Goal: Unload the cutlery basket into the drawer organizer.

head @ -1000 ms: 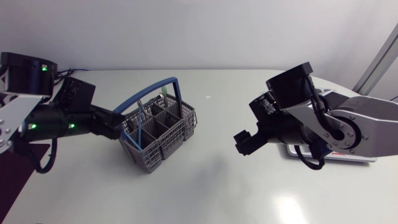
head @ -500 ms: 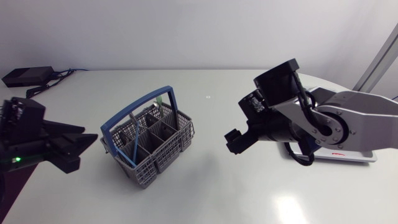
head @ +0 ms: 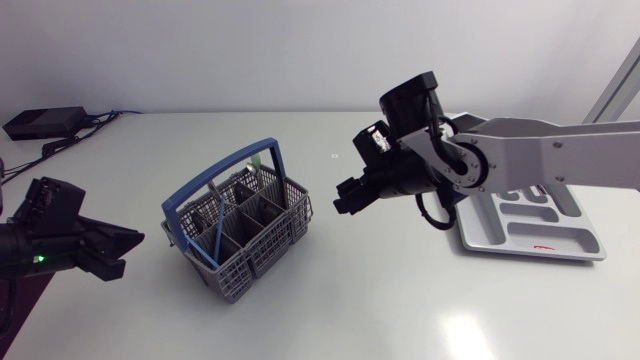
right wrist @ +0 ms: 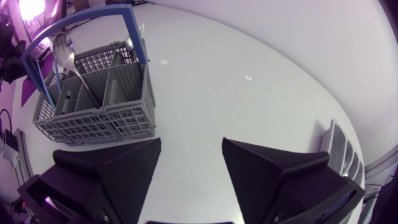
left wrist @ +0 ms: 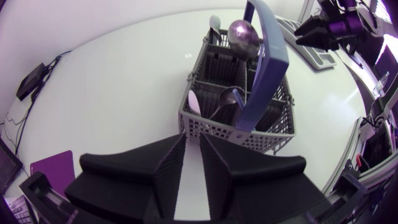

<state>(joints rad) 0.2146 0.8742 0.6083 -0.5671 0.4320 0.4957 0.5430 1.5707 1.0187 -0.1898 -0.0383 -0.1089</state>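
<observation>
- The left gripper's jaws stand a narrow slit apart, with only bare table showing through the gap and nothing held.
- The right gripper's jaws are spread wide and hold nothing.
- The cutlery basket, grey mesh with a blue handle, stands upright on the white table, left of the middle.
- Spoons stand in its compartments, bowls up.
- The left gripper is at the table's left edge, apart from the basket and pointing towards it.
- The right gripper is off the basket's right side, between it and the drawer organizer.
- The organizer, pale grey, lies flat at the far right, partly hidden under the right arm.
</observation>
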